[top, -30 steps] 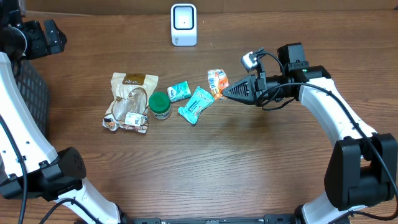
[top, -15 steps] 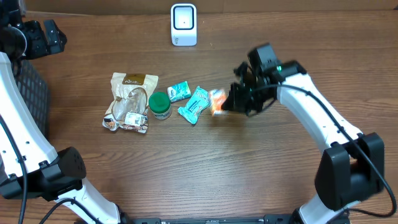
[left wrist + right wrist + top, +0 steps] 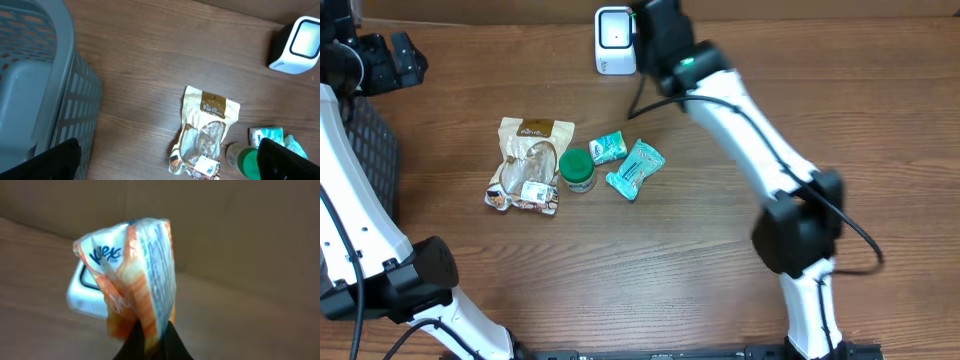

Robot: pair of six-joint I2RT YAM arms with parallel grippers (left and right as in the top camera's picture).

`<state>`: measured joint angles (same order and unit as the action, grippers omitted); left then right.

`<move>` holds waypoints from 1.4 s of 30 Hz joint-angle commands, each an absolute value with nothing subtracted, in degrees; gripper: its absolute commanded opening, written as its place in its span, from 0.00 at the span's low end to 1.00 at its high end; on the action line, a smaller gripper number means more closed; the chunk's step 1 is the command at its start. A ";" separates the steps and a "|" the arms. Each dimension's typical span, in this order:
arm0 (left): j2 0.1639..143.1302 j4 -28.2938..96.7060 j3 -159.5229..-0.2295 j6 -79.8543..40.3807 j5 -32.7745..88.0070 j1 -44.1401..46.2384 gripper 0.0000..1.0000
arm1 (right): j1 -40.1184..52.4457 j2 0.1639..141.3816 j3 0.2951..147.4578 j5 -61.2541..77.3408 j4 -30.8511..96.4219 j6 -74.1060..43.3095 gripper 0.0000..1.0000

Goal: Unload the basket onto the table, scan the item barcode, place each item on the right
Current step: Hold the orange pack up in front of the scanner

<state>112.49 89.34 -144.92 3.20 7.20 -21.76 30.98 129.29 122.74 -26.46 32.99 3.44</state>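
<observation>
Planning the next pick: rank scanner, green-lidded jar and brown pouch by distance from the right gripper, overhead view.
1. Scanner, beside the right gripper, at the table's far edge.
2. Green-lidded jar, mid-table.
3. Brown pouch, left of the jar.

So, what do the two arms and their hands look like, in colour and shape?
Both arms have white, rounded links with bulky black joints: the right arm and the left arm alike. Thin black cables run beside the links. A small green light glows near the right arm's wrist. The left hand and the right hand have black fingers.
</observation>
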 commanded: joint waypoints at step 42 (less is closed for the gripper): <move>111.26 89.34 -146.08 3.88 7.05 -21.37 1.00 | 32.47 125.32 123.35 -25.89 31.03 10.94 0.04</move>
